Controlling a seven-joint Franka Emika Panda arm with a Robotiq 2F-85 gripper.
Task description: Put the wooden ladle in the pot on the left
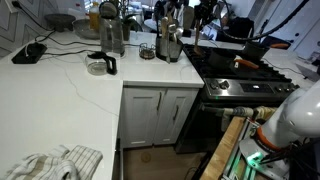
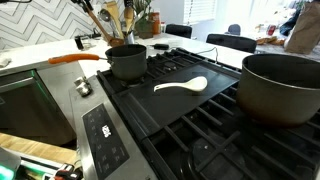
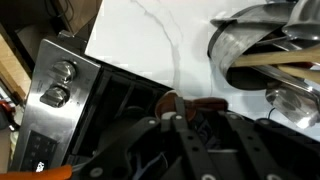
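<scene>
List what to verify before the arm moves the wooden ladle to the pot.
1. Wooden ladle found: ok, it is in the gripper.
2. Ladle free to lift: ok, it is clear of the other utensils.
3. Gripper closed on ladle: ok, it holds the ladle.
4. Gripper lined up on ladle: ok, the ladle is between the fingers.
5. Small pot uncovered: ok, no lid.
6. White spoon clear of pot: ok, it lies apart on the griddle.

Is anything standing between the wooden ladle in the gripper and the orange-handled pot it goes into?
Nothing visible between them: the pot sits close to the steel canister. The wooden ladle is in the gripper, already clear of the other utensils.
</scene>
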